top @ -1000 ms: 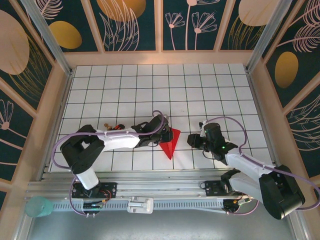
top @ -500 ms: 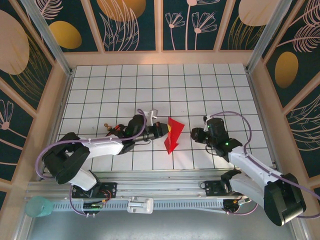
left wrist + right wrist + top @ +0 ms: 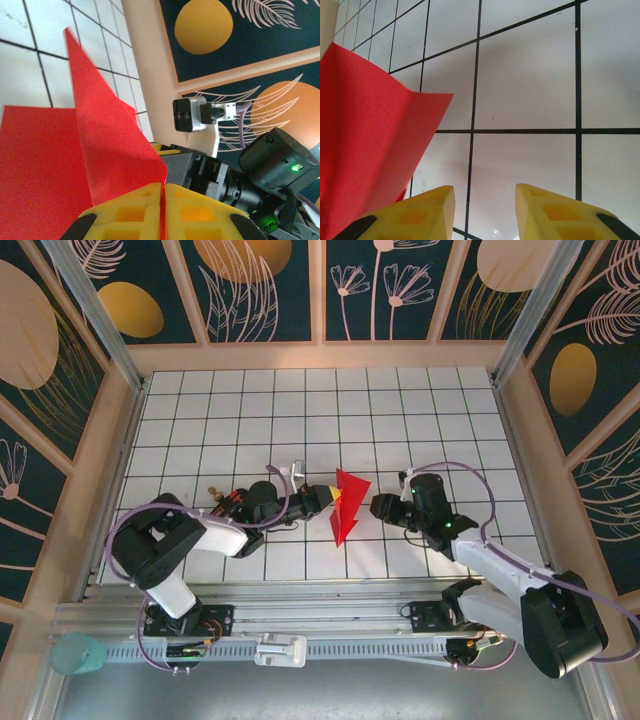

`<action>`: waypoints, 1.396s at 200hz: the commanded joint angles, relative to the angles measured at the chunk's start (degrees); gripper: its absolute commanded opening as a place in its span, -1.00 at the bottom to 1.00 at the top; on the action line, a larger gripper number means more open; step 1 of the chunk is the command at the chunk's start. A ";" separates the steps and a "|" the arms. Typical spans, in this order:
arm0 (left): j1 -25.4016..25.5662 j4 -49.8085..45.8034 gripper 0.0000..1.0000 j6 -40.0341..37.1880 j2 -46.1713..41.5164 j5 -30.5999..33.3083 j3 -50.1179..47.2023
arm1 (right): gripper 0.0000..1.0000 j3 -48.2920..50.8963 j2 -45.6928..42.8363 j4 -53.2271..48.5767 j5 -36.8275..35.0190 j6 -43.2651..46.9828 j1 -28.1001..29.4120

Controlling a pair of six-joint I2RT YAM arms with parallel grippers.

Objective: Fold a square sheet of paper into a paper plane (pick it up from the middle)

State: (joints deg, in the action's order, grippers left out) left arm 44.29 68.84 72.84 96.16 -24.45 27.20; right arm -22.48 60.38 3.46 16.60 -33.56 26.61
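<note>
In the left claw (image 3: 161,202), a creased, pointed red paper plane (image 3: 107,150)

White table (image 3: 400,410), black grid lines — the folded red paper (image 3: 345,515) is held above it.

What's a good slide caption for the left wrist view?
Left hand pinching a creased bright red paper sheet between yellow fingers, black right arm facing it over the white gridded table.

Paper plane (image 3: 345,510) between left end effector (image 3: 327,497) and right end effector (image 3: 376,507); touching the left.
</note>
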 commanded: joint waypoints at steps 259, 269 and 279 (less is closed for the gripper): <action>20.75 -88.82 0.23 -25.37 14.93 44.27 39.72 | -0.32 -0.55 -1.70 -7.60 -7.88 4.56 -6.08; 20.97 -89.12 0.15 -25.31 15.50 44.57 40.49 | -0.31 -0.57 -1.75 -7.54 -7.35 5.06 -6.68; 20.99 -89.38 0.04 -25.37 15.72 45.04 41.03 | -0.32 -0.39 -1.76 -7.60 -6.74 5.51 -7.23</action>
State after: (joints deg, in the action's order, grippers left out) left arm 64.69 -15.86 47.66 110.41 17.43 66.04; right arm -23.49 59.59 -5.41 7.42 -30.26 20.75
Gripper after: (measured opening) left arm 0.570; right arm 0.342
